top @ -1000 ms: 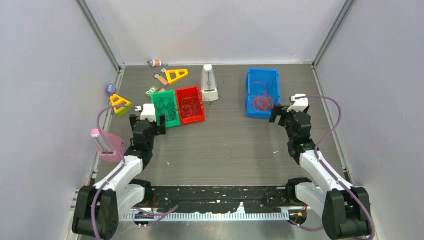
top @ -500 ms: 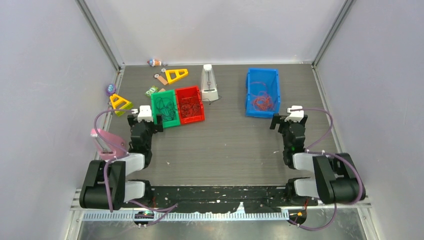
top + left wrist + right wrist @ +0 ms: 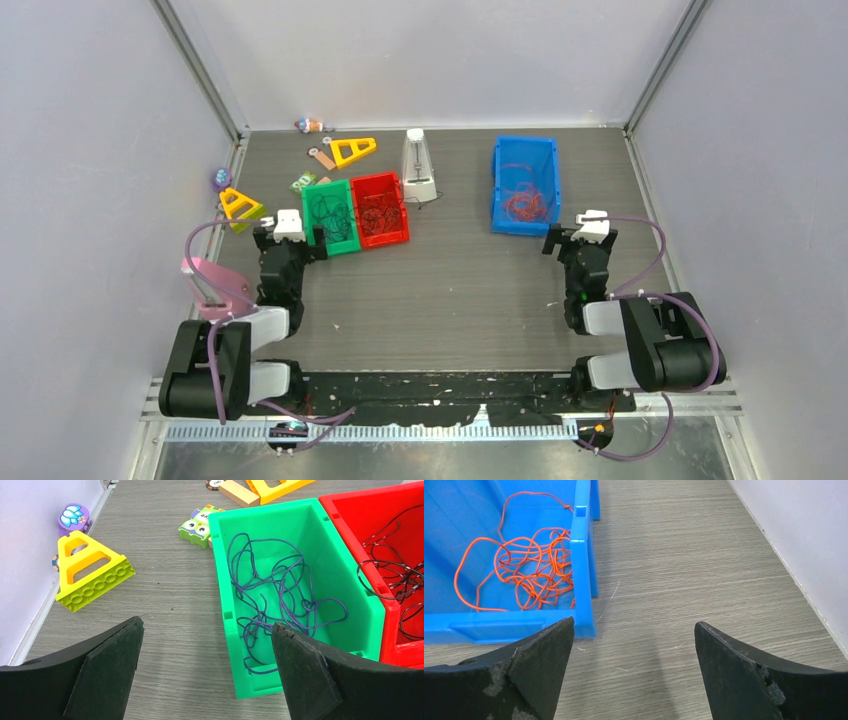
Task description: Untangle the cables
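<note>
The cables lie in three bins. A dark purple strand (image 3: 280,587) is coiled in the green bin (image 3: 220,570). Black strands (image 3: 395,575) lie in the red bin (image 3: 360,515) beside it. An orange-red strand (image 3: 531,565) is bunched in the blue bin (image 3: 580,555). My left gripper (image 3: 207,625) is open and empty, low over the table just in front of the green bin's near left corner. My right gripper (image 3: 634,624) is open and empty, in front of the blue bin's near right corner. Both also show in the top view, left (image 3: 290,240) and right (image 3: 580,238).
A yellow triangle block (image 3: 87,570), an owl block (image 3: 197,525) and a purple round toy (image 3: 74,517) lie left of the green bin. A white metronome (image 3: 418,165) stands behind the red bin. A pink object (image 3: 212,290) sits by the left arm. A wall (image 3: 804,540) runs close on the right.
The right gripper has come down and the left has shifted slightly at about the same height over the last second. The grippers stayed open. The cables and bins have not moved.
</note>
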Action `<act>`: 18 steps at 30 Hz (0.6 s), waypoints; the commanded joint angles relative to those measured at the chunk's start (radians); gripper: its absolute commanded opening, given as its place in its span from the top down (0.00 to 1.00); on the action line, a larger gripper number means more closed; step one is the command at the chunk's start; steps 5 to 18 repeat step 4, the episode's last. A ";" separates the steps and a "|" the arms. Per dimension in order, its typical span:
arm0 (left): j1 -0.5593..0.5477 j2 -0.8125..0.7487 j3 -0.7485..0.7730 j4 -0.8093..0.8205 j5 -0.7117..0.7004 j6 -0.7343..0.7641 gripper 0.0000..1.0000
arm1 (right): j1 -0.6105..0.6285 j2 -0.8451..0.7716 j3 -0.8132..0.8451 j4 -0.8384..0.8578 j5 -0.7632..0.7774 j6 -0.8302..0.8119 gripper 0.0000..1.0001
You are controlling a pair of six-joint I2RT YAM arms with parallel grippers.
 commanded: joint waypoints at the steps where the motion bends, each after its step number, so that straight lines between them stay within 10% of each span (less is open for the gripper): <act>1: 0.006 0.001 0.000 0.073 -0.001 -0.002 0.00 | 0.002 -0.003 0.024 0.071 0.025 -0.004 0.05; 18: 0.005 0.000 -0.001 0.072 -0.001 0.000 0.00 | 0.002 -0.002 0.024 0.075 0.025 -0.004 0.05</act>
